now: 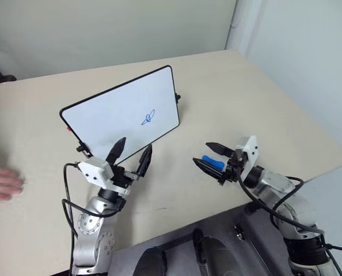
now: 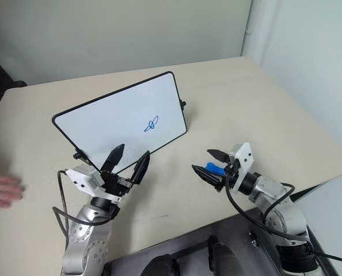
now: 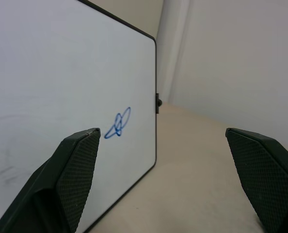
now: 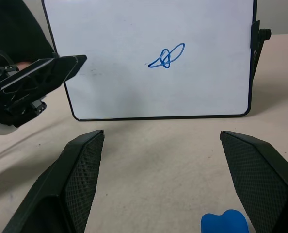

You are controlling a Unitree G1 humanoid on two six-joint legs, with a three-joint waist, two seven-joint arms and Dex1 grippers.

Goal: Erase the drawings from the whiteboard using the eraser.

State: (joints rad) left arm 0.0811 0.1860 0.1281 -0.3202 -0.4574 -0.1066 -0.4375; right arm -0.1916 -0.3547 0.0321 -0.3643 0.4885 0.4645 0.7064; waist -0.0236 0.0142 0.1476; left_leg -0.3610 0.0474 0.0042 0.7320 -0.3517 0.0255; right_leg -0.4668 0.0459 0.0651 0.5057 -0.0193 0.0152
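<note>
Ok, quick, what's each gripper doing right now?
Left gripper: open, empty, by the whiteboard.
Right gripper: open above the eraser, not clamped.

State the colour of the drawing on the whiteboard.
Blue: the drawing is a thin looped scribble on the whiteboard, clearest in the right wrist view.

From my seat, the two head views look forward and down over a beige table point(image 1: 263, 103), with the whiteboard point(image 1: 119, 112) left of centre and both arms rising from the bottom edge. The right eye sits slightly to the side, so the board lands a little lower in its frame; otherwise the pair share the whole scene. My left wrist camera sits very close to the board, looking along its face at a shallow angle, the blue scribble point(image 3: 118, 123) at centre frame. My right wrist camera sits low over the table and faces the board squarely from farther back. Both wrist views share the scribble and the board's right edge.
</note>
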